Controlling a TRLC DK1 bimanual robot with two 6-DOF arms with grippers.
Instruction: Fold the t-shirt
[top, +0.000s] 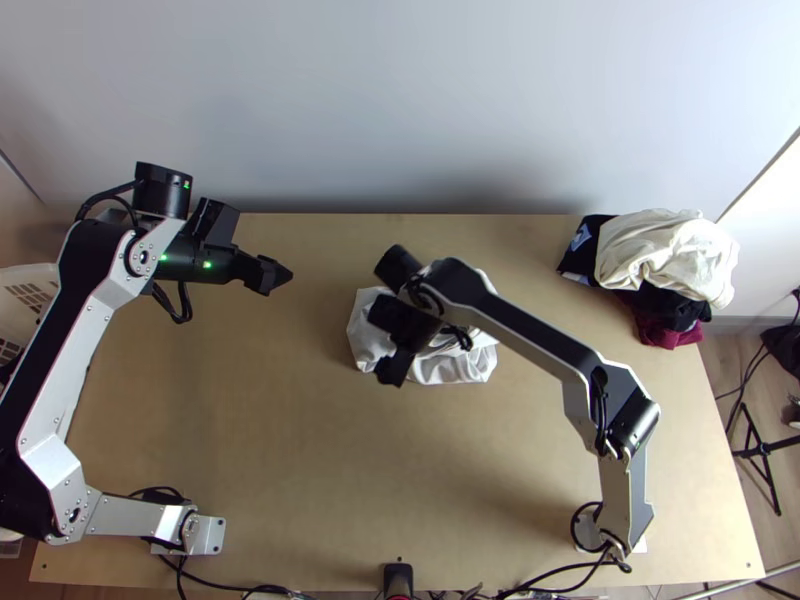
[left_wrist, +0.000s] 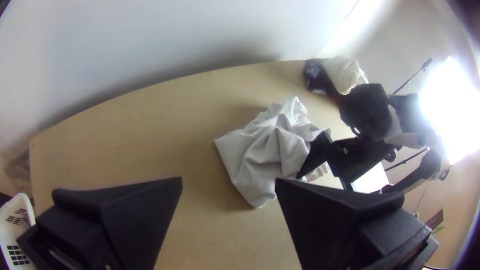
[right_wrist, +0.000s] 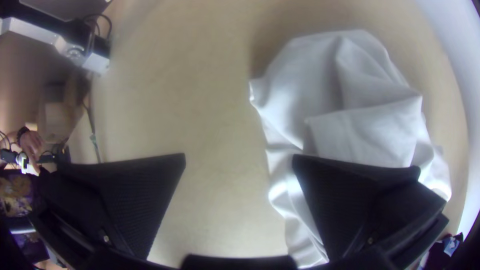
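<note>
A white t-shirt (top: 450, 365) lies bunched on the middle of the table, with loose folds across it. Over its left part is my right gripper (top: 392, 372); in the right wrist view the right gripper (right_wrist: 239, 159) is open, one finger over the bunched shirt (right_wrist: 360, 120) and the other over bare wood. My left gripper (top: 275, 275) is off to the shirt's left, above the table's far left part. In the left wrist view the left gripper (left_wrist: 229, 182) stands open with nothing between its fingers, and the shirt (left_wrist: 270, 150) lies beyond it.
A pile of cream, black and dark red clothes (top: 665, 260) lies at the table's far right corner. A white basket (left_wrist: 17, 225) stands beside the table's left edge. The wooden table (top: 240, 430) shows bare in front of the shirt. Cables run along the near edge.
</note>
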